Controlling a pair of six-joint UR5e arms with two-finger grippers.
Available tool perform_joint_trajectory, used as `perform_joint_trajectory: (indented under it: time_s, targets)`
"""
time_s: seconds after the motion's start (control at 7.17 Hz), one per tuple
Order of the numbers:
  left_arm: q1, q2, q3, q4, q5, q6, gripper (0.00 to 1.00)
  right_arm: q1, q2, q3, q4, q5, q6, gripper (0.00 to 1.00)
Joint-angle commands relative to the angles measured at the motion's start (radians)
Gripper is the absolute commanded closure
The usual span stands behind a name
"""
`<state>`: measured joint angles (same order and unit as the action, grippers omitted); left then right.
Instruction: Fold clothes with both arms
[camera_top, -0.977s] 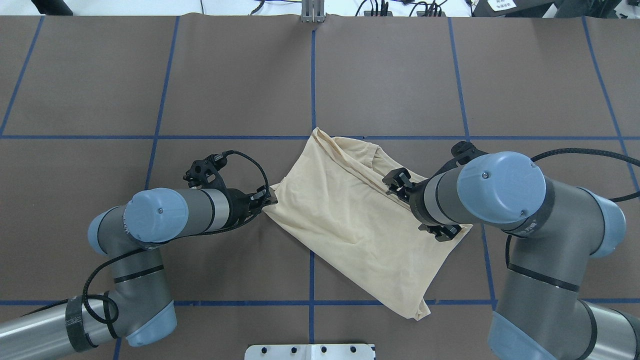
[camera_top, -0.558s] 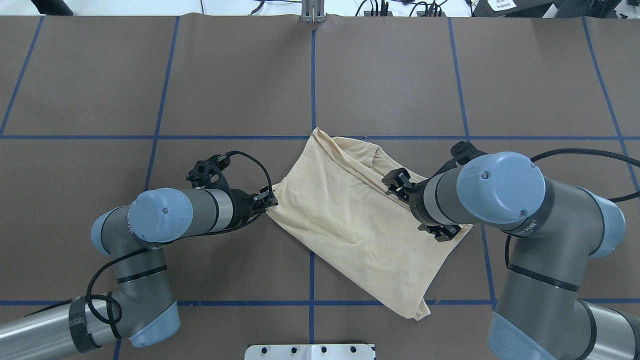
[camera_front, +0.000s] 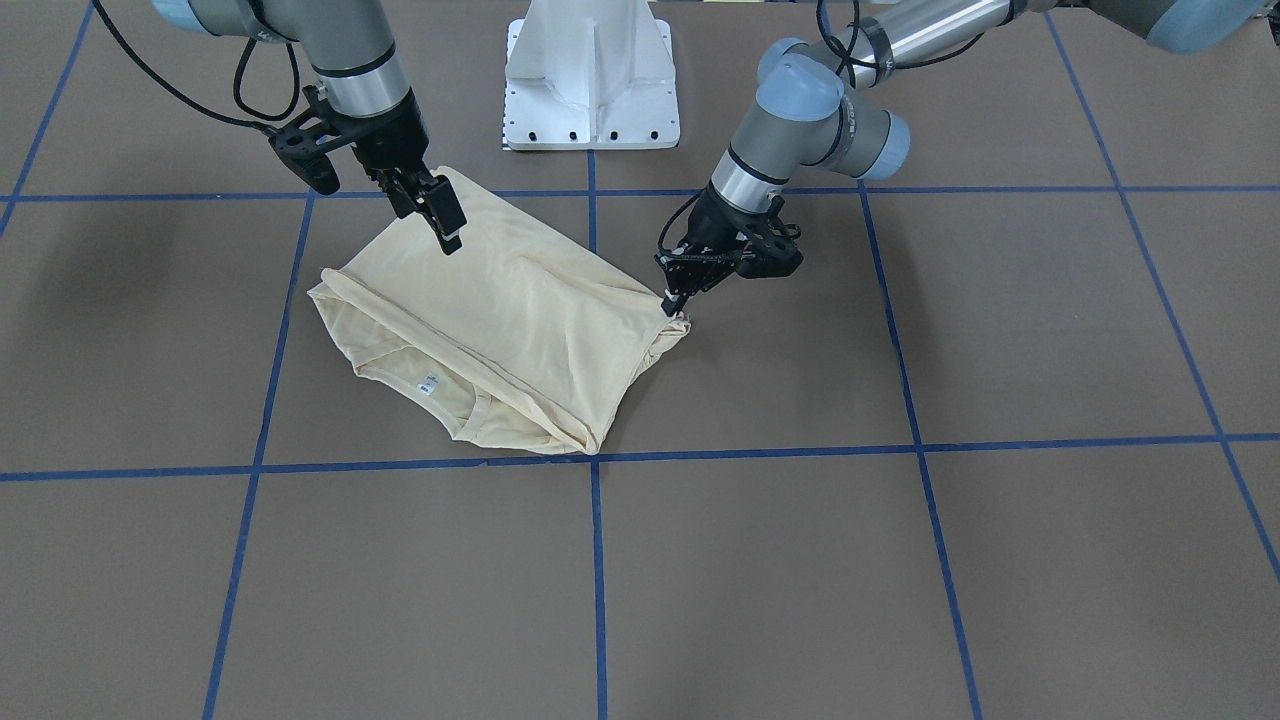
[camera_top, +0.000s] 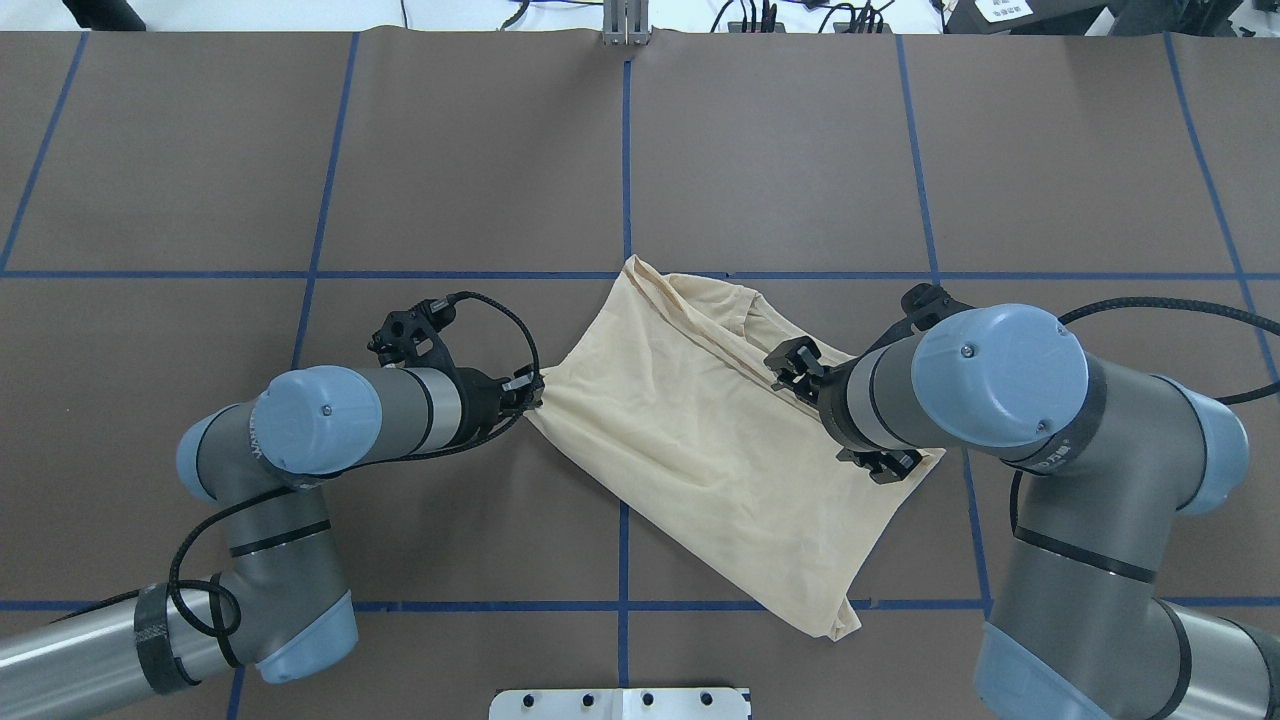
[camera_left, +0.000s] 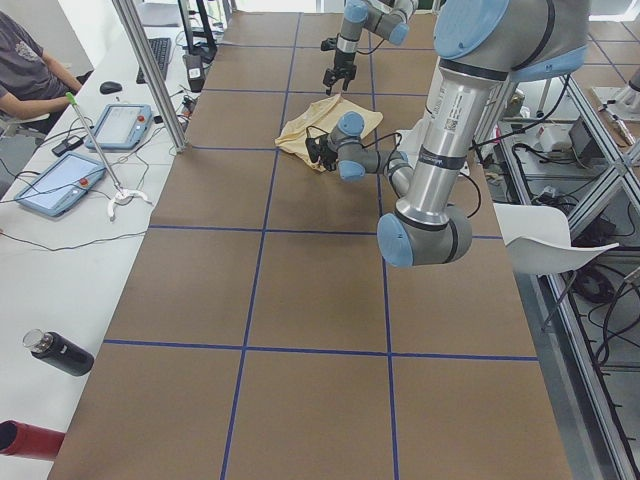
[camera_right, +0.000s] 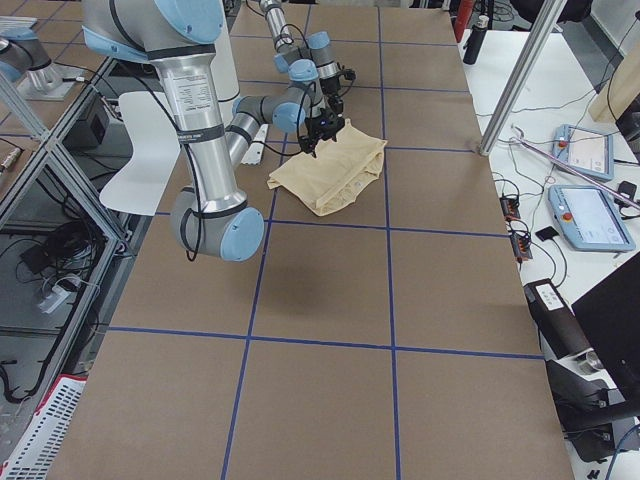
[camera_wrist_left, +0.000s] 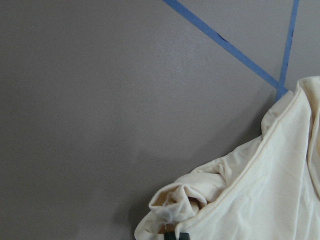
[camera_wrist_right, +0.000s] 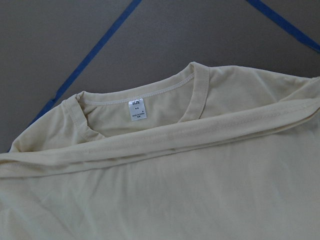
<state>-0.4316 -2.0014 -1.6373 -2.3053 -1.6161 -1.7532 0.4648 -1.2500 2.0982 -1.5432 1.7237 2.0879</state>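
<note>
Near the centre of the overhead view, on the matte brown table (camera_top: 800, 150) crossed by blue tape lines (camera_top: 624, 150), the pale cream-yellow T-shirt (camera_top: 700, 440) is laid as a folded, slanted, roughly oblong bundle of thin, softly wrinkled fabric. Its ribbed neckline (camera_wrist_right: 196, 90) and small white neck label (camera_wrist_right: 138, 110) are exposed at one edge beside a stitched hem fold. The bunched corner at that view's left is pinched between the closed fingers of the left gripper (camera_top: 530, 388), while the right gripper (camera_top: 838, 412) is held with its fingers spread wide over the shirt's right-hand edge, with nothing gripped.
</note>
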Motion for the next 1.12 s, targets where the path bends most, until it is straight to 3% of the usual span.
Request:
perform_joint_trajectory:
  time_s: [0.0,0.42,0.56,0.7,0.98]
  targets:
    - [-0.099,-0.023,0.067,-0.005,0.001,0.166,1.0,0.0,0.001,-0.01,0.0,-0.003,0.0,0.0]
    - [-0.247,-0.21,0.322,-0.037,-0.001,0.344,1.0,-0.002,0.001,-0.02,0.0,-0.013,-0.005,0.0]
    - [-0.269,-0.267,0.424,-0.136,-0.001,0.427,1.0,-0.002,0.02,-0.041,0.0,-0.016,-0.005,0.0]
    - [-0.279,-0.346,0.545,-0.196,0.007,0.44,0.68,-0.003,0.055,-0.072,0.0,-0.018,-0.003,0.0]
    - [-0.297,-0.405,0.597,-0.198,0.005,0.454,0.62,-0.006,0.081,-0.098,0.002,-0.019,-0.002,0.0]
